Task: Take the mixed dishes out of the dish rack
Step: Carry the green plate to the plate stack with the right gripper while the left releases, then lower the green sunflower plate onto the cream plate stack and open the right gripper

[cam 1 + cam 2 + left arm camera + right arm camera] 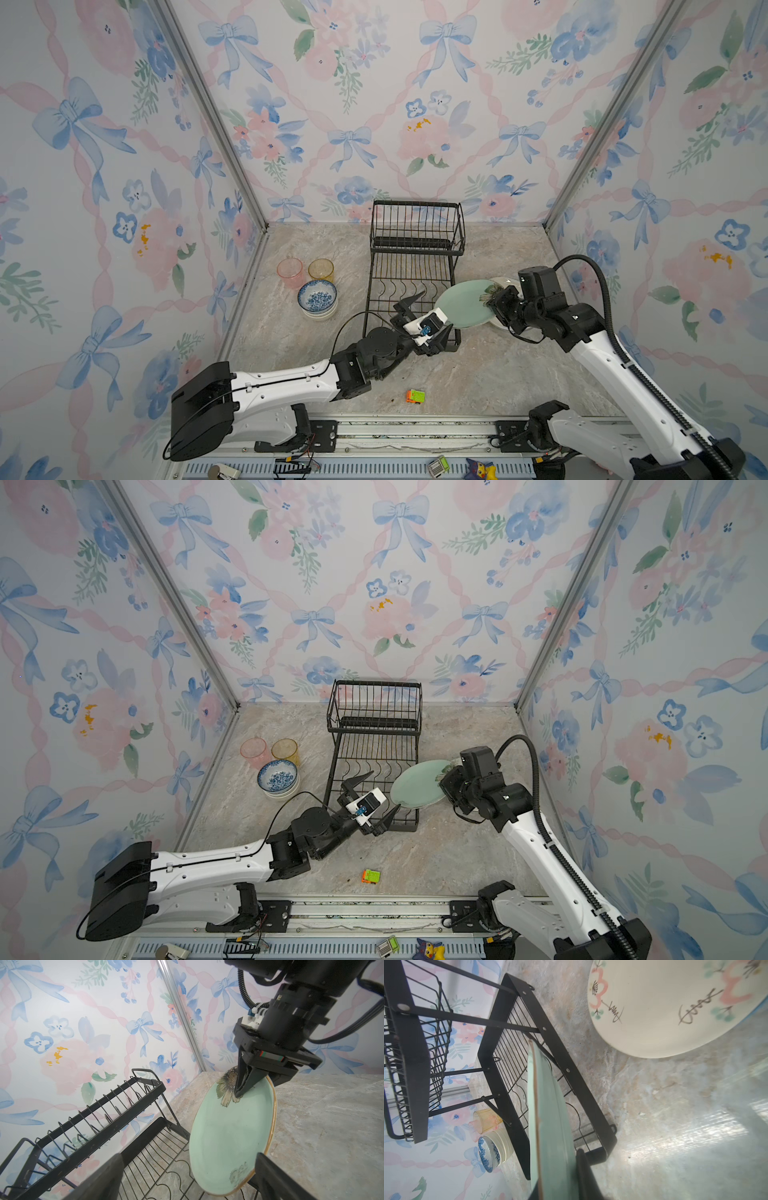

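The green plate [465,305] hangs tilted at the right side of the rack [415,249], partly over the near right rim of the lower tray and partly over the cream plate [664,1012] that lies flat on the table [291,345] to the right; whether its low edge touches the wire I cannot tell. The right claw [241,1088] pinches it at the far right rim, one finger on the painted flower and one behind, so the whole plate hangs from that single narrow bite. The left claw [385,789] stands spread wide just beside the plate's near left edge and holds nothing. The plate looks like glazed ceramic: stiff, fairly heavy for its grip, smooth and likely slippery under hard pads, and it would probably chip or crack if it dropped onto the stone-like table or knocked the cream plate. Held by one edge, its weight likely pulls it to swing or slide out of the pinch; a deep bite across the rim, well past the raised lip, seems the safest hold, and a slow, level set-down flat onto the cream plate would spare both. The rack holds no dishes; to the left sit the blue-patterned bowl [317,296] stacked in the white bowl [320,315], with the pink tumbler [290,270] and amber tumbler [321,269] just beyond.
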Motion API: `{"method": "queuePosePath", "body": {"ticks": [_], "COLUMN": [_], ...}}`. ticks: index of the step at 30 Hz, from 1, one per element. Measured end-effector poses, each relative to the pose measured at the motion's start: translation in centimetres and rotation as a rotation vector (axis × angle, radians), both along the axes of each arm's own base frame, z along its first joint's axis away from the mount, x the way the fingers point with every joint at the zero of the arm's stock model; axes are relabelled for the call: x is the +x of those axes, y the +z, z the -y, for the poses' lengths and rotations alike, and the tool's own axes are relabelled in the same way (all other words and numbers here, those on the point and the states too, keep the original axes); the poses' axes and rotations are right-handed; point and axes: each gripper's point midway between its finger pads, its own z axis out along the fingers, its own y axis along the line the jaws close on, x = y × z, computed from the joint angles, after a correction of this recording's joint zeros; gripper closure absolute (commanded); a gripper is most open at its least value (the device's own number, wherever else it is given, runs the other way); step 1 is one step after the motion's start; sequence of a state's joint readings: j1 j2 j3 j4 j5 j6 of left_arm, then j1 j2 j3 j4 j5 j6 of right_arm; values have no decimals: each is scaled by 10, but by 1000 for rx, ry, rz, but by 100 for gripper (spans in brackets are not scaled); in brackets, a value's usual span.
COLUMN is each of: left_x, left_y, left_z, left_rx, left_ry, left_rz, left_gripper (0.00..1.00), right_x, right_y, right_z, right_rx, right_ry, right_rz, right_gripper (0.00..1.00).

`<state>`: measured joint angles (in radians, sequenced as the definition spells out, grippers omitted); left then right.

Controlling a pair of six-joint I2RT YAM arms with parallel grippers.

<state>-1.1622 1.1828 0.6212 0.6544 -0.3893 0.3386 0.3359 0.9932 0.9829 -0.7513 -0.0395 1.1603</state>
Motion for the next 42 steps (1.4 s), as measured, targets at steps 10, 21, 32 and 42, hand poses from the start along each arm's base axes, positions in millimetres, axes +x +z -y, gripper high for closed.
{"method": "queuePosePath", "body": {"ticks": [10,21,32,42], "left_x": [12,18,20,19], "left_y": [13,11,6,11], "left_z": [-31,-41,-43,-49], "left_rx": [-122,-164,-161,-185], "left_ry": [35,48,58,66], "left_rz": [-45,-83,-92,-89], "left_gripper": [2,2,2,2], "right_x": [-9,6,34,62], "right_y": [-23,-20,-41,-48], "right_z": [89,124,134,133], "right_rx": [-77,-77,-75,-49], "right_ry": [-234,-300,-288,-259], "right_rz": [-28,32,1,38], "right_gripper": [100,100,100,100]}}
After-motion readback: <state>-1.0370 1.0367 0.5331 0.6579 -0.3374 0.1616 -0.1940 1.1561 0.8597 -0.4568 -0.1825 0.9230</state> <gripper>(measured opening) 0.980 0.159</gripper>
